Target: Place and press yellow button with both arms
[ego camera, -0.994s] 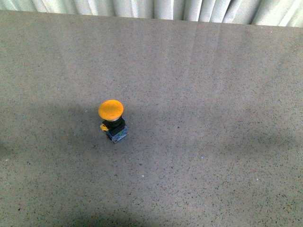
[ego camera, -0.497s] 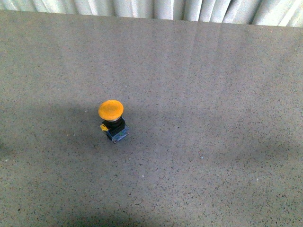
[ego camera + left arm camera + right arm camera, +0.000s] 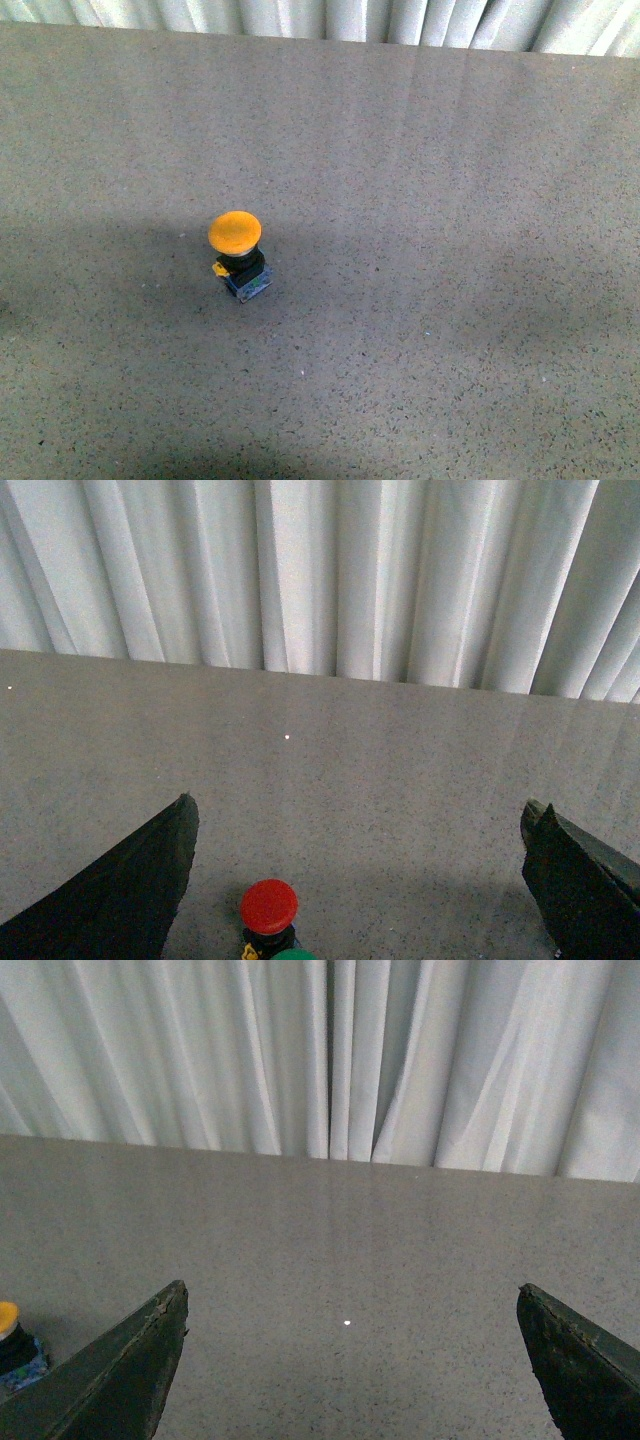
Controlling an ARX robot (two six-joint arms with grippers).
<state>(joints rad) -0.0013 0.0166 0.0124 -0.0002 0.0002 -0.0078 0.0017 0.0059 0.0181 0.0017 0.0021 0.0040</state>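
Note:
The yellow button [image 3: 236, 233] stands upright on the grey speckled table [image 3: 450, 200], left of centre in the front view, on its black collar and blue-grey base. Neither arm shows in the front view. In the right wrist view the yellow button [image 3: 8, 1320] sits at the picture's edge, outside the open, empty right gripper [image 3: 352, 1305]. The left gripper [image 3: 360, 815] is open and empty; the yellow button does not show in its view.
In the left wrist view a red button [image 3: 268, 906] and the edge of a green cap [image 3: 292, 955] stand on the table between the fingers [image 3: 150, 880], close to the camera. White curtains [image 3: 330, 18] hang behind the table's far edge.

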